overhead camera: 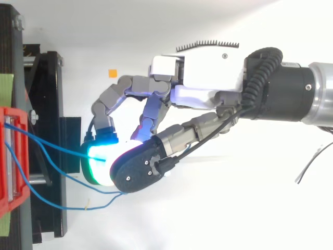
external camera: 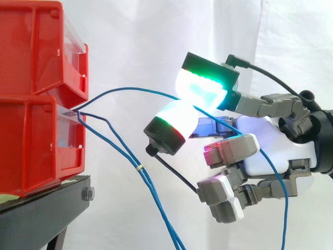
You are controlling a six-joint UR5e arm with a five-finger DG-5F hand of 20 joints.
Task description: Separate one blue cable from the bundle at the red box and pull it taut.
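Note:
Several thin blue cables leave the front of the lower red bin. One blue cable rises in a slight bow from the bin to my hand. Two green-and-white glowing fingertips pinch it, and its free end drops in front of the palm. From above, this cable runs almost straight from the bin to the pads of the hand. The remaining cables sag downward, held together by a small pale tie.
A second red bin sits stacked on the lower one, both on a black stand. A small orange marker lies on the white surface. A loose dark wire hangs at the right.

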